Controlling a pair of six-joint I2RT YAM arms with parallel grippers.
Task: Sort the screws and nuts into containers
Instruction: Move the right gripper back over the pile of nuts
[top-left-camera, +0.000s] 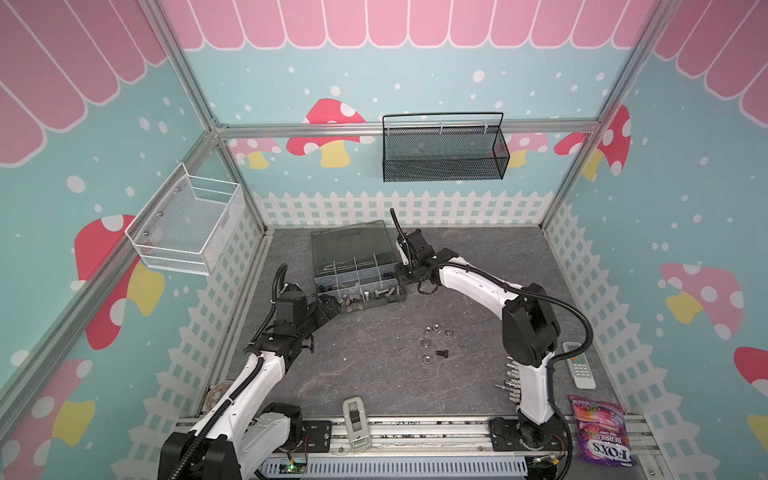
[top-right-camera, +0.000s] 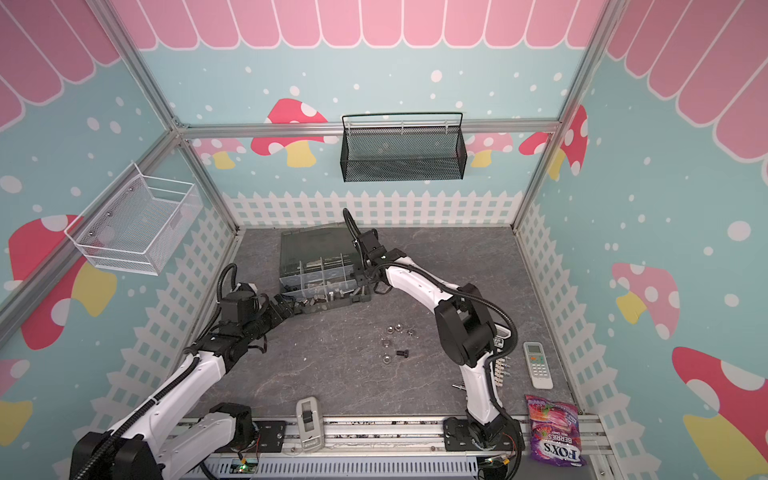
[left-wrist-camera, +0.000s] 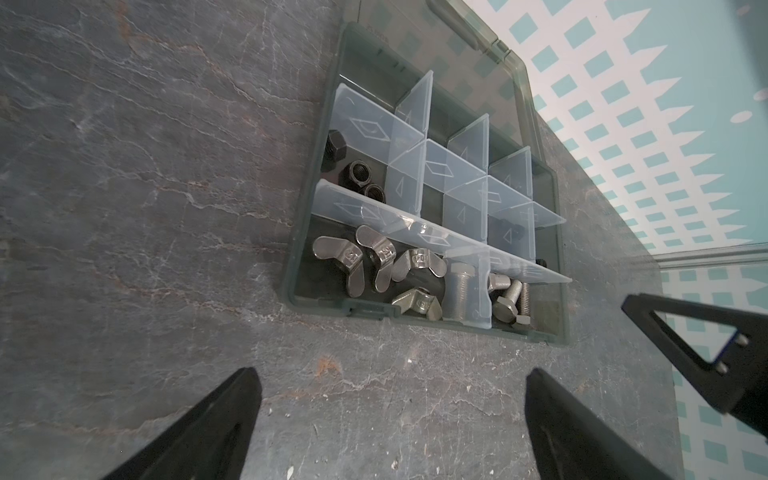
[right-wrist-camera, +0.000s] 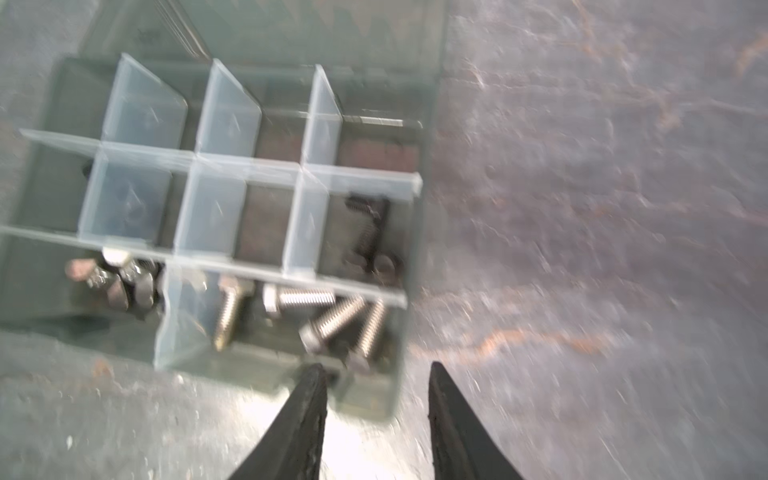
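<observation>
A: L arm pose?
B: Stretched low, fwd. left gripper (left-wrist-camera: 392, 376) spread wide, empty, just short of organizer (left-wrist-camera: 301, 249) front wall.
A: R arm?
B: Elbow bent, reaching in from the side. right gripper (right-wrist-camera: 376, 368) partly apart, nothing between, tips at organizer corner.
A: Counts?
B: Ahead of left gripper, in compartments: 4 wing nuts (left-wrist-camera: 376, 259), 3 black hex nuts (left-wrist-camera: 359, 174). Just ahead of right gripper: 4 silver bolts (right-wrist-camera: 332, 320), blurry. Loose on table (top-left-camera: 353, 365), well behind right gripper: 5 shiny pieces (top-left-camera: 428, 330), 1 black screw (top-left-camera: 441, 353).
</observation>
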